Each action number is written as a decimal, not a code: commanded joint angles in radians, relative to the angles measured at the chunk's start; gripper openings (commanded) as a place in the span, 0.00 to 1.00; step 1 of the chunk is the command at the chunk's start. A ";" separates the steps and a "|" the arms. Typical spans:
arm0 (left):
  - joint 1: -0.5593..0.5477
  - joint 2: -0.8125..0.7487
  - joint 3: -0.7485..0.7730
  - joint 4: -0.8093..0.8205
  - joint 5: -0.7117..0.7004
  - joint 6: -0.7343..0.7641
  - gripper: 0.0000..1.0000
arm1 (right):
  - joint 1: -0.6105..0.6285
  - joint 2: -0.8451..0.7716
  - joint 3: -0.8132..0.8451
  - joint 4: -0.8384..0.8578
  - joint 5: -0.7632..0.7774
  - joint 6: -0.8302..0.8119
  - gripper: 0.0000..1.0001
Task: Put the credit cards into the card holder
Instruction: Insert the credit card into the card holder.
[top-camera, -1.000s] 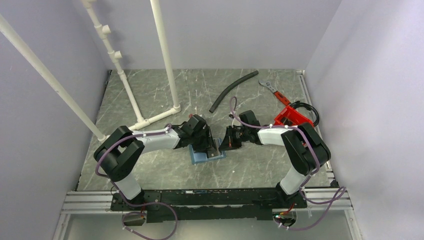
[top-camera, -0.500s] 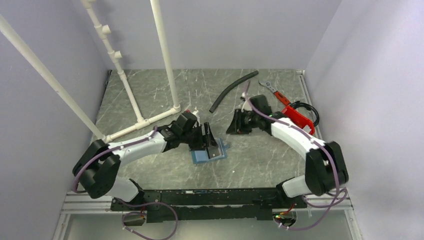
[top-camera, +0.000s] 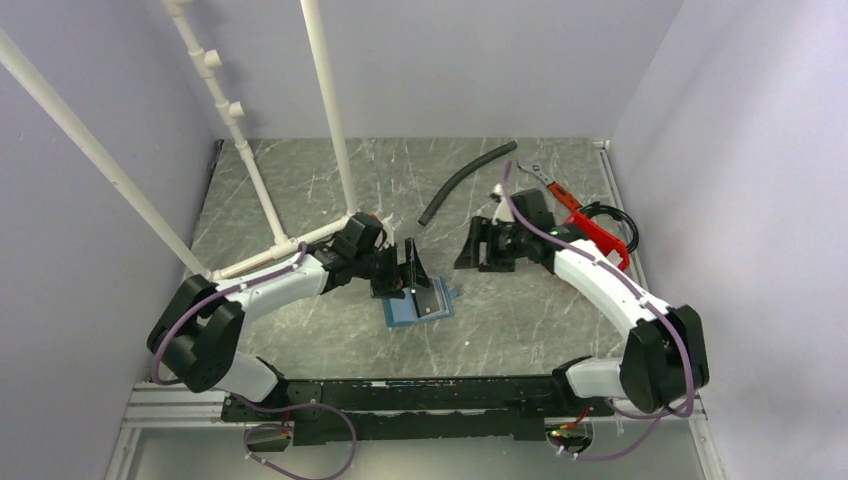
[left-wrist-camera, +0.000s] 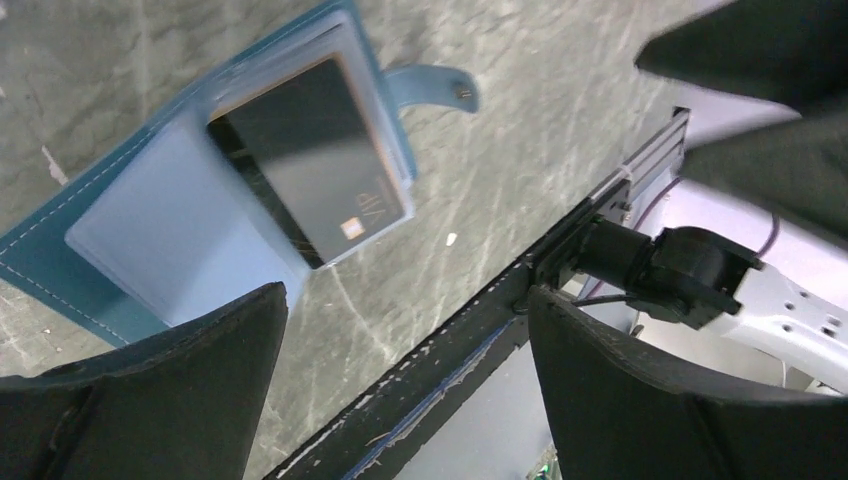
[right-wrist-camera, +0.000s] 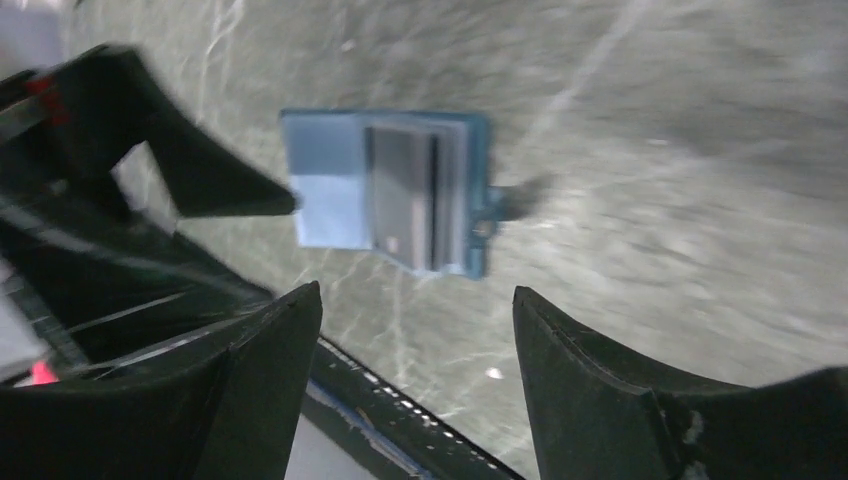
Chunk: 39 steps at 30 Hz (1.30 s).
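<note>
The blue card holder (top-camera: 400, 312) lies open on the marble tabletop between the two arms, its strap tab pointing right. A dark credit card (left-wrist-camera: 310, 170) marked VIP rests on its inner right half (top-camera: 432, 298), with a thin tan edge showing along one side. How deep it sits in a pocket I cannot tell. My left gripper (top-camera: 408, 272) hovers just above and behind the holder (left-wrist-camera: 140, 225), jaws wide open and empty (left-wrist-camera: 405, 295). My right gripper (top-camera: 478, 246) hangs to the holder's upper right, also open and empty (right-wrist-camera: 415, 292), looking down at the holder (right-wrist-camera: 330, 190) and card (right-wrist-camera: 400, 190).
A black hose (top-camera: 465, 182), a wrench (top-camera: 535, 172) and a red bin (top-camera: 590, 232) with a black cable lie at the back right. White pipe framing (top-camera: 330, 130) stands at the back left. A black metal rail (top-camera: 420, 390) runs along the near table edge.
Both grippers have opened and drawn back from the card holder. The left arm moved up. The right arm swung away to the upper right. The card stays on the holder.
</note>
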<state>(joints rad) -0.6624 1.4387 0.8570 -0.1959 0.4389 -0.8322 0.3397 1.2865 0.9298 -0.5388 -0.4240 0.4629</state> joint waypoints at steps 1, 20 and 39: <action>-0.002 0.058 -0.054 0.114 0.019 -0.057 0.93 | 0.118 0.090 -0.023 0.186 -0.102 0.103 0.68; 0.000 0.228 -0.014 0.215 -0.026 -0.089 0.68 | 0.156 0.373 -0.067 0.390 -0.170 0.093 0.16; -0.012 0.097 0.047 0.028 -0.051 -0.018 0.90 | 0.102 0.204 0.060 0.059 0.123 0.025 0.36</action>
<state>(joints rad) -0.6922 1.6501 0.8837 -0.1127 0.3698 -0.8734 0.5114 1.6505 0.8837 -0.2707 -0.4889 0.5571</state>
